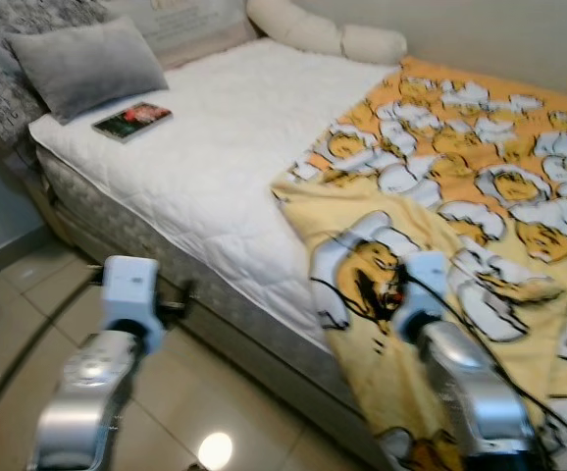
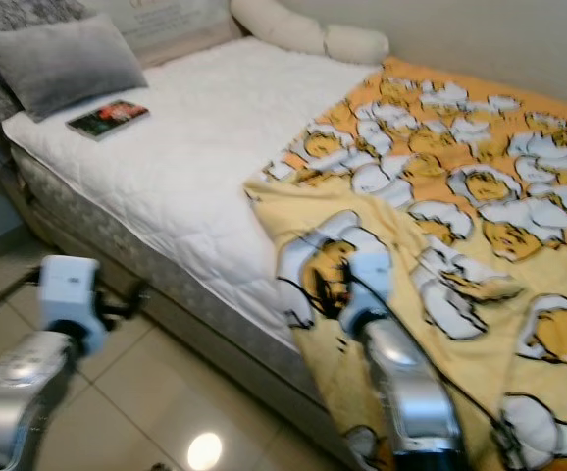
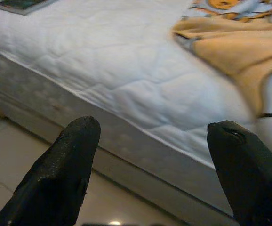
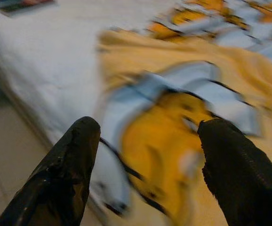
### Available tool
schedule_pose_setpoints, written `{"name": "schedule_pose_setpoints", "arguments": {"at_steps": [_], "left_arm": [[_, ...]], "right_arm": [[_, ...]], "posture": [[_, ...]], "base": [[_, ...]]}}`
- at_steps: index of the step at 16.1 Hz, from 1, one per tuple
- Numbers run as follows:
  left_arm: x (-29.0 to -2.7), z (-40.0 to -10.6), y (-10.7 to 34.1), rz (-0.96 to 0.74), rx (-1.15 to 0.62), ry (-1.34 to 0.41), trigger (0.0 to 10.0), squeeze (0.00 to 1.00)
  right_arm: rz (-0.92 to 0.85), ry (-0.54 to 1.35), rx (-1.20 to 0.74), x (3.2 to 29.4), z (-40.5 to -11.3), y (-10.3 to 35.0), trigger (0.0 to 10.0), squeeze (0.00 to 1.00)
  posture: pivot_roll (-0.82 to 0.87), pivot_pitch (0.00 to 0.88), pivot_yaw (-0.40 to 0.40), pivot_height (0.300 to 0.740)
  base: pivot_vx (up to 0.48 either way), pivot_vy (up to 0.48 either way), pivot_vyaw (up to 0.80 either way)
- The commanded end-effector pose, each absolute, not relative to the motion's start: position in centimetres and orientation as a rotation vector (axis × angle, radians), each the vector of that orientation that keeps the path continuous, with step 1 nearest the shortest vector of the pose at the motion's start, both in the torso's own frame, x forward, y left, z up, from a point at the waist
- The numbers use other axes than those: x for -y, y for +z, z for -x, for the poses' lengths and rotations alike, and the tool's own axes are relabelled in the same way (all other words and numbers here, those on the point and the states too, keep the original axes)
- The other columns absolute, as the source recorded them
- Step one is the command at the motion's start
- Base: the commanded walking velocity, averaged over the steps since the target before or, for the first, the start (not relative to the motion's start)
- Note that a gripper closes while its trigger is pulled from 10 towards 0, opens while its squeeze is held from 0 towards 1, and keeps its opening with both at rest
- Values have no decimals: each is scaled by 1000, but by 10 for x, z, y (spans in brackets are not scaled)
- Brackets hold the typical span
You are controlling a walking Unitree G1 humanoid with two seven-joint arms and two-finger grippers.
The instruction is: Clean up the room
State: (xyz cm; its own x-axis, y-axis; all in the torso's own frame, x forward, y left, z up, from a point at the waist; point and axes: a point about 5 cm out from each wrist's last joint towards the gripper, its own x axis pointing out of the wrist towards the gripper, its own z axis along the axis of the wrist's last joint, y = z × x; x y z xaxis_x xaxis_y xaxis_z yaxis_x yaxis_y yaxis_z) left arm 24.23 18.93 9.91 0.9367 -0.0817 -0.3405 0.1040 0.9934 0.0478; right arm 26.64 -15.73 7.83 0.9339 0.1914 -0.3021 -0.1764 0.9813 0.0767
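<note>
Yellow blanket (image 1: 480,226) lies just beneath the open right end effector (image 4: 143,160).

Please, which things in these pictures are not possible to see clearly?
- Small dark book on the white quilted mattress: cover too small to read.
- Yellow cartoon-print blanket: motion-blurred in the right wrist view.
- Grey pillow: it is out of sight in both wrist views.

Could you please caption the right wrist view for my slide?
Open right gripper hovers over the yellow blanket on the white mattress.
</note>
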Motion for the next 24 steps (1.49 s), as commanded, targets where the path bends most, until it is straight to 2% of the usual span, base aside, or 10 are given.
{"name": "schedule_pose_setpoints", "arguments": {"at_steps": [1, 4, 9, 11, 16, 20, 21, 22, 24], "left_arm": [[-192, -242, 103, -82, -327, -79, 10000, 357], [-189, -241, 105, -82, -322, -82, 10000, 353], [-186, -236, 101, -82, -344, -108, 10000, 357], [-187, -234, 103, -82, -339, -92, 10000, 353], [-188, -233, 100, -95, -350, -98, 10000, 357], [-178, -232, 105, -116, -316, -192, 10000, 325], [-176, -232, 107, -107, -298, -223, 10000, 325], [-169, -232, 107, -110, -282, -296, 10000, 333], [-159, -234, 105, -132, -278, -411, 10000, 325]], "right_arm": [[-66, 193, -306, 156, -268, 81, 10000, 0], [-33, 206, -327, 158, -269, 76, 10000, 0], [-36, 206, -323, 160, -265, 77, 10000, 0], [-120, 157, -357, 165, -261, 69, 10000, 0], [-120, 184, -358, 162, -262, 71, 10000, 0], [-89, 79, -404, 174, -266, 65, 10000, 0], [-99, 50, -396, 177, -268, 66, 10000, 325], [-101, 24, -396, 181, -271, 67, 10000, 1000], [-109, -33, -412, 191, -273, 64, 10000, 1000]], "posture": [[-26, 0, -35, 740], [-21, 0, -31, 740], [-29, 0, -27, 740], [-7, 0, -44, 740], [-21, 0, -46, 740], [-26, 0, -47, 740], [-35, 0, -44, 740], [-49, 0, -31, 740], [-54, 0, -19, 740]], "base": [[0, -300, 0], [0, -296, 0], [0, -297, 800], [0, -296, 0], [0, -295, 0], [0, -74, 0], [0, 0, 0], [0, 0, 0], [0, 0, 0]]}}
